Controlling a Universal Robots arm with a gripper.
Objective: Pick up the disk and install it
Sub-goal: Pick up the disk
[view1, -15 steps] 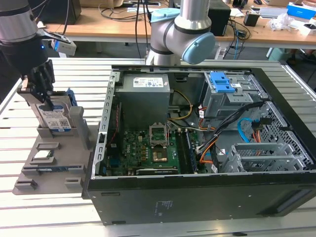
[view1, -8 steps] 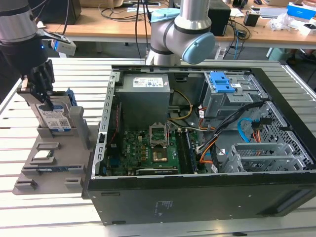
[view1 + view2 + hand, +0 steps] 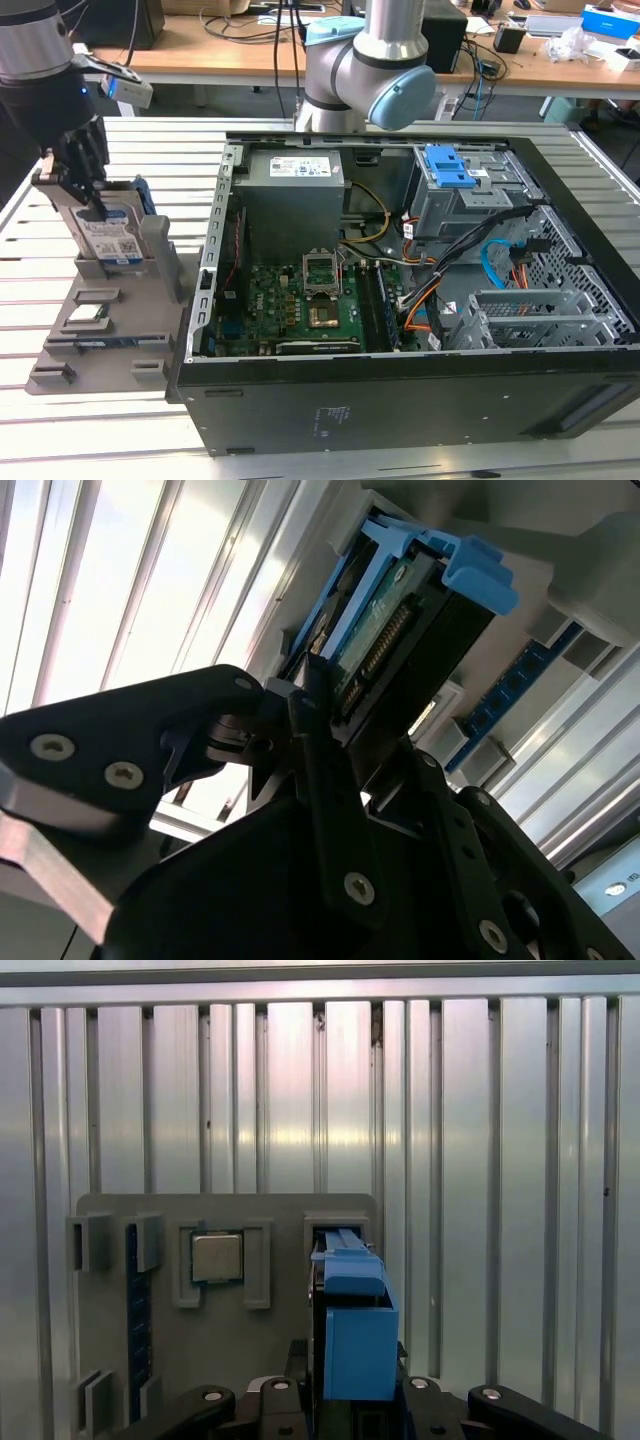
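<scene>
I'm working over a slatted metal counter [image 3: 100, 440], with wooden desks [image 3: 230, 50] strewn with cables in the room behind it. The exterior view gives me the big picture. An open computer case [image 3: 400, 410] lies on the counter, well away from the end effector, with its green motherboard [image 3: 300, 300] and a blue latch [image 3: 450, 165] exposed. The arm's grey elbow [image 3: 380, 60] rises behind the case.

Directly under the end effector [image 3: 85, 195] sits a grey fixture tray [image 3: 110, 340]. The disk [image 3: 112, 240] stands upright on edge in a slot of that tray.

The first wrist view looks straight down on the tray [image 3: 230, 1340] and the disk's blue carrier [image 3: 355, 1330]. The second wrist view shows the disk's connector edge [image 3: 400, 620] and one black finger [image 3: 315, 695] lying against its side.

As I read it, the end effector is clamped on the disk's upper end, with the disk seated in its slot.

Just beside the disk, a small square chip [image 3: 217, 1257] sits in its own pocket. A blue memory strip [image 3: 138, 1310] lies in a slot beyond that. The tray's slot walls flank the disk closely.
</scene>
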